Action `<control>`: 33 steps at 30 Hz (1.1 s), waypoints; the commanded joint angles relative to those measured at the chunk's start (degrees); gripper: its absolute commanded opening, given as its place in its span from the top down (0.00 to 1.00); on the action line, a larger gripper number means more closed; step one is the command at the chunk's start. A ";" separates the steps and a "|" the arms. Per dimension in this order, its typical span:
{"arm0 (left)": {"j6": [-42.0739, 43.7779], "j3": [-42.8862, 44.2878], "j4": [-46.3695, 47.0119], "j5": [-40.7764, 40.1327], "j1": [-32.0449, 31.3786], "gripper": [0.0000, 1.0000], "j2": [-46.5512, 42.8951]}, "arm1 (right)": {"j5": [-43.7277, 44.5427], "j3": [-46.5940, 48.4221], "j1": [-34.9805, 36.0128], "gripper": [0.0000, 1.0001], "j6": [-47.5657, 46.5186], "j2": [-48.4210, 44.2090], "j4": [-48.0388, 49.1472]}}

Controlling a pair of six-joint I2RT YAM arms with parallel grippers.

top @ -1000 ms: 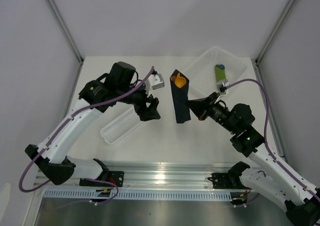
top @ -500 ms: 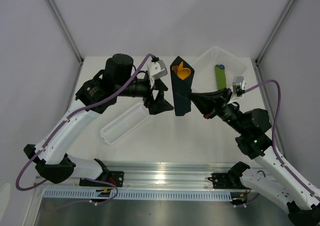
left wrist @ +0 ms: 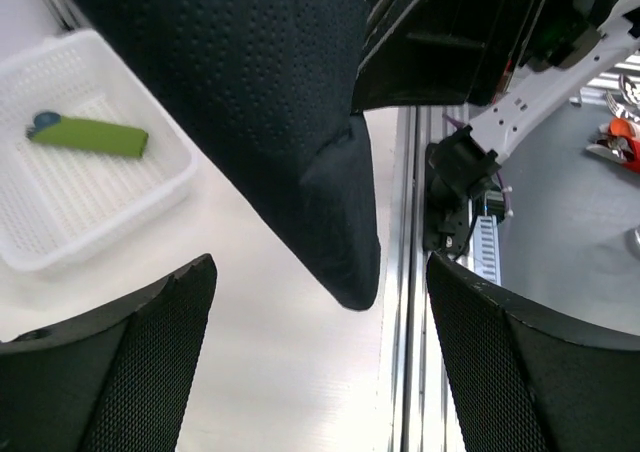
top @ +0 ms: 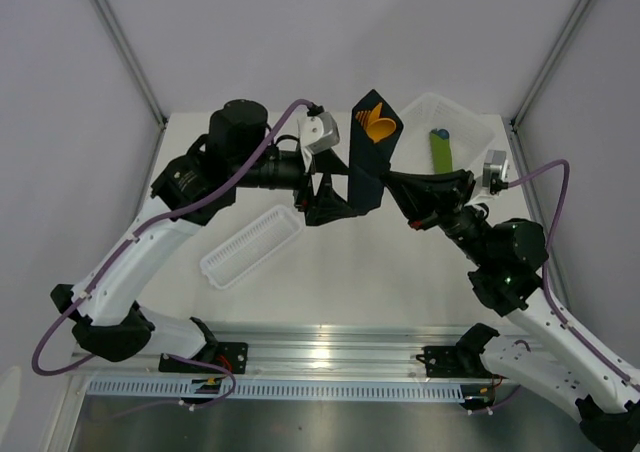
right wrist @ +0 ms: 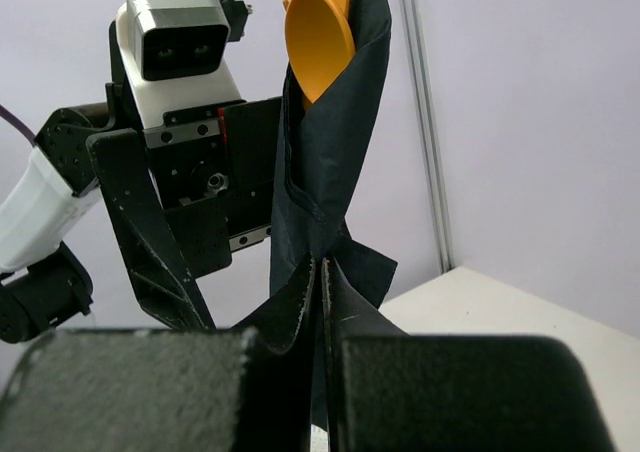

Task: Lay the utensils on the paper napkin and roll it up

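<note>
Where the white table [top: 330, 272] runs out past the two bases, both arms reach in toward its far middle. Left arm [top: 150, 252] bends in from the left, right arm [top: 520, 292] from the right.

Clear bin [top: 432, 98] at far right corner. White slotted tray [top: 250, 244] lies slantwise on the table, left of centre.

Paper napkin [top: 365, 167]: black, folded into a long bundle, held upright in the air above the table, between the two wrists. Open end up.

Right pincer [top: 390, 185]: jaws pressed together, pinching a fold of the napkin low on its right side; right wrist view shows the paper caught between the fingers.

Left pincer [top: 335, 200]: jaws spread wide, gripping nothing, just beside the napkin's lower end. Left wrist view shows that lower corner between the two fingers; contact cannot be told.

Green bundle [top: 441, 150] with blue tip lies in the bin.

Utensils [top: 380, 125]: orange, inside the napkin, round spoon bowl and other tips poking out of its top.
</note>
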 commanded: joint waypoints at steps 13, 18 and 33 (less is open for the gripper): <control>-2.39 4.49 7.06 2.25 -1.77 0.15 1.76 | 3.72 4.50 2.84 1.00 0.40 3.20 11.88; -2.48 4.84 8.02 1.63 -2.03 0.17 2.20 | 3.89 5.38 3.37 1.00 0.23 3.47 12.58; -3.27 8.62 7.59 2.77 -3.79 0.31 4.31 | 4.25 5.29 4.43 1.00 0.58 3.73 13.55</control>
